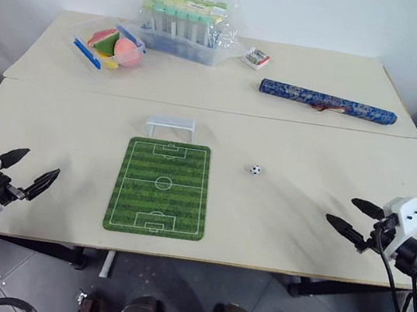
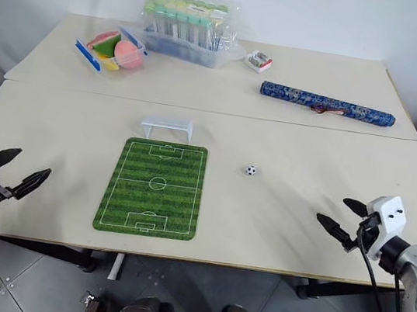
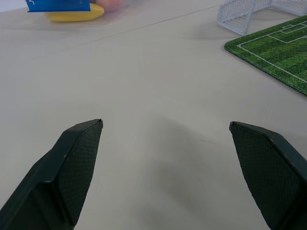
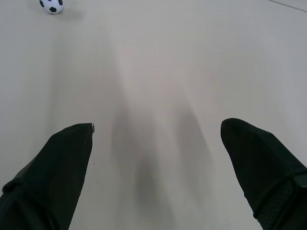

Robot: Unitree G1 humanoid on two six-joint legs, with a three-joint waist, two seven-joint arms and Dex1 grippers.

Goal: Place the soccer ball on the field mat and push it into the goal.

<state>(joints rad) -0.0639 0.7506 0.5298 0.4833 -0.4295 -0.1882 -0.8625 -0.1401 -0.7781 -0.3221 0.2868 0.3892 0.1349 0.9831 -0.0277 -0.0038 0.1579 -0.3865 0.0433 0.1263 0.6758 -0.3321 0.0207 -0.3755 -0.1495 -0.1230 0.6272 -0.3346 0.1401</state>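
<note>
On the near half of the pale table (image 1: 291, 231): one field mat (image 1: 161, 188), green with white pitch lines, lying flat and lengthwise away from the robot, its near edge close to the table's front edge. One goal (image 1: 170, 127), small white frame, standing just beyond the mat's far end, apart from it by a thin strip of table. One soccer ball (image 1: 255, 169), tiny, white with black patches, resting on bare table to the right of the mat, level with the mat's far end, not on the mat and touching nothing else.

On the far half: clear plastic box of tubes (image 1: 185, 25) with pale green caps, wrapped in clear film; to its left, a clear bag of toy fruit (image 1: 115, 48) including a peach-coloured piece, with a blue strip along its edge; to the right of the box, a small packet (image 1: 256, 58); farther right, a long dark blue patterned tube (image 1: 328, 102) lying on its side.

Left gripper (image 1: 28, 168): at the table's front left corner, well apart from the mat, jaws spread wide, nothing between them. Right gripper (image 1: 355, 218): over the table's front right, well apart from the ball, jaws spread wide, nothing between them; the ball sits far ahead of its fingers (image 4: 62, 158) in the right wrist view.
</note>
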